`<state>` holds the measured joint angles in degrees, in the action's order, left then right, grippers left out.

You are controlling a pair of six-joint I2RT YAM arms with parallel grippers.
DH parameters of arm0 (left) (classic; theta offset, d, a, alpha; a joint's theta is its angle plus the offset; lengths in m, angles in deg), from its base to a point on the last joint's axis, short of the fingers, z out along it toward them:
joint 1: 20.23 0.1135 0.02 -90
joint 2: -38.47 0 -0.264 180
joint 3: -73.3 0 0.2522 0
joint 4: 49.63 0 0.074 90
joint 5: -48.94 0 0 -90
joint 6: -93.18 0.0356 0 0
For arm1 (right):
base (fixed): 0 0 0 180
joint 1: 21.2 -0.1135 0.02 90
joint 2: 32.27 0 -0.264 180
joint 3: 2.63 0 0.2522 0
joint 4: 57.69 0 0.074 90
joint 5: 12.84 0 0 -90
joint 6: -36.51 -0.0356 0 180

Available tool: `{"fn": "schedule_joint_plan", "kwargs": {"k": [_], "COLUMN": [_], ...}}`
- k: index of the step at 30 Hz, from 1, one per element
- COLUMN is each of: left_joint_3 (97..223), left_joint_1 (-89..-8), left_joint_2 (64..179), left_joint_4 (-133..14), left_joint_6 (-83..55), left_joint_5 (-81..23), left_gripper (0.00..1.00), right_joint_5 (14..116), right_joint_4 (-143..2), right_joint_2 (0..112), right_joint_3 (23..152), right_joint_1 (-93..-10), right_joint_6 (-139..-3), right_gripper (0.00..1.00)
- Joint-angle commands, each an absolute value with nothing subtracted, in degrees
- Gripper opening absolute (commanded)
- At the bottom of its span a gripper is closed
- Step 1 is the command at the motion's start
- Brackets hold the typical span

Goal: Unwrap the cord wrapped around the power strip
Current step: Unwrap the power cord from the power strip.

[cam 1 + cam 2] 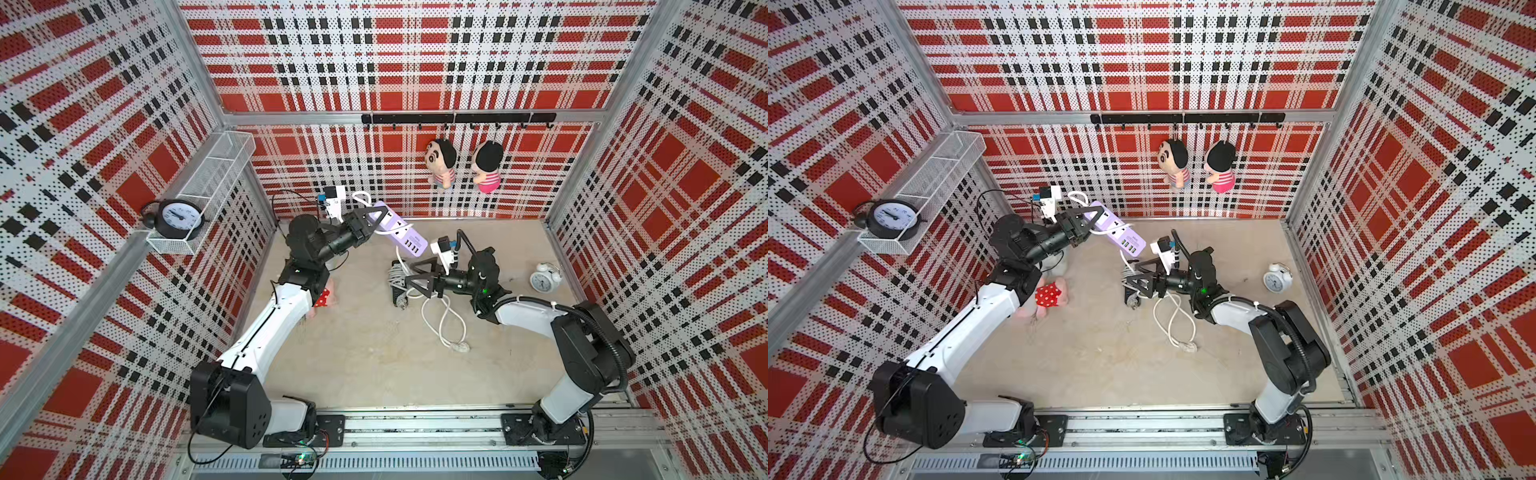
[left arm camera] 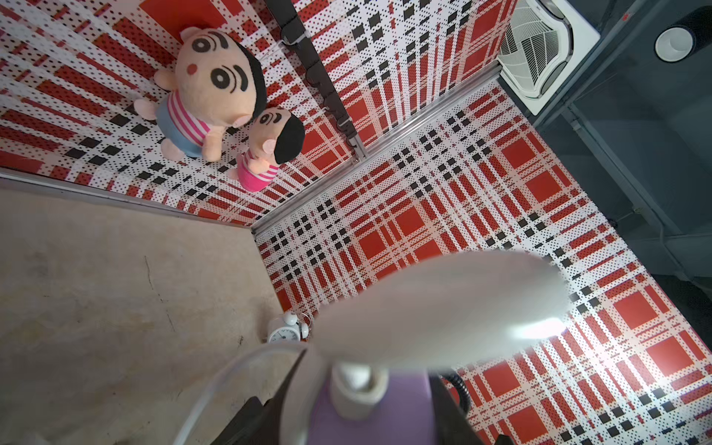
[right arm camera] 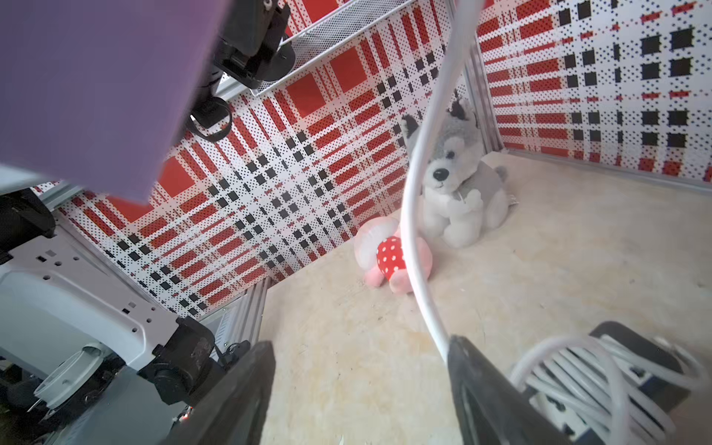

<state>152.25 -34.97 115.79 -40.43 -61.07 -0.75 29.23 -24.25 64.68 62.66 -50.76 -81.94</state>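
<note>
One strand of the white cord [image 3: 410, 215] appears to cross the purple power strip [image 1: 401, 228] about midway along it, so you likely have a turn yet to take off. You are holding the strip off the counter [image 1: 365, 353] by its far end, with the left end effector [image 1: 379, 220] pinched on it. Its long axis slants from that grip down toward the right arm, USB end nearest. Your right end effector [image 1: 409, 277] sits just below and beyond that free end, fingers spread, with the cord brushing one fingertip [image 3: 470, 366] (not clamped, as far as the wrist view shows). The right arm is the nearer one to the slack, which trails into loops and ends at the plug [image 1: 459, 345] on the counter. A black object wound with white cable [image 3: 608, 377] lies just beside that end effector, so give it room.
</note>
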Motion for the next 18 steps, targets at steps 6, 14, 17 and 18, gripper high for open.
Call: {"fn": "schedule_joint_plan", "kwargs": {"k": [6, 14, 17, 18], "left_joint_3": [153.91, 152.83, 152.54, 152.39], "left_joint_1": [-36.17, -36.23, -36.23, -36.09], "left_joint_2": [114.38, 114.14, 114.09, 114.06], "left_joint_4": [-35.43, -32.97, -32.46, -32.45], "left_joint_6": [-62.71, -64.41, -64.53, -64.54], "left_joint_5": [0.98, 1.50, 1.64, 1.57], "left_gripper": [0.00, 0.00, 0.00, 0.00], "right_joint_5": [35.63, 32.35, 31.66, 31.81], "right_joint_4": [-26.27, -24.25, -22.86, -23.01], "right_joint_2": [67.10, 71.40, 71.79, 71.68], "right_joint_3": [66.91, 70.66, 70.64, 70.45], "right_joint_1": [-51.09, -52.50, -52.69, -52.50], "right_joint_6": [-77.08, -80.26, -81.50, -81.37], "right_gripper": [0.74, 0.67, 0.44, 0.35]}}
